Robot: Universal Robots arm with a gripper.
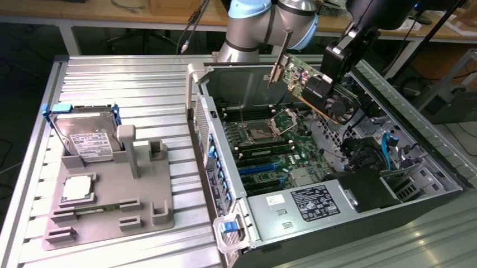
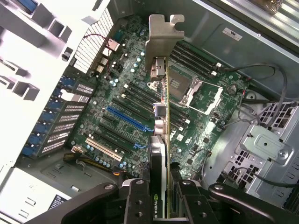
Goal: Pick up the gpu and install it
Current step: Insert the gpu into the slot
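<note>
claw: the gripper [image 1: 329, 88] [image 2: 163, 198] is partly closed, pinching the gpu [image 1: 298, 73] [image 2: 163, 42] near its fan end, with a finger [image 2: 138, 200] on each face
gpu: up in the air over the open case [image 1: 223, 167], tilted, with the bracket end farthest from the claw
wrist view: card seen edge-on, hanging over the motherboard [image 1: 276, 151] [image 2: 121, 102] beside the socket [image 2: 196, 91], not touching it
off to the side: the hard drive [image 1: 89, 139] stands in a grey holder [image 1: 111, 206] at the exterior view's left, well apart
</note>
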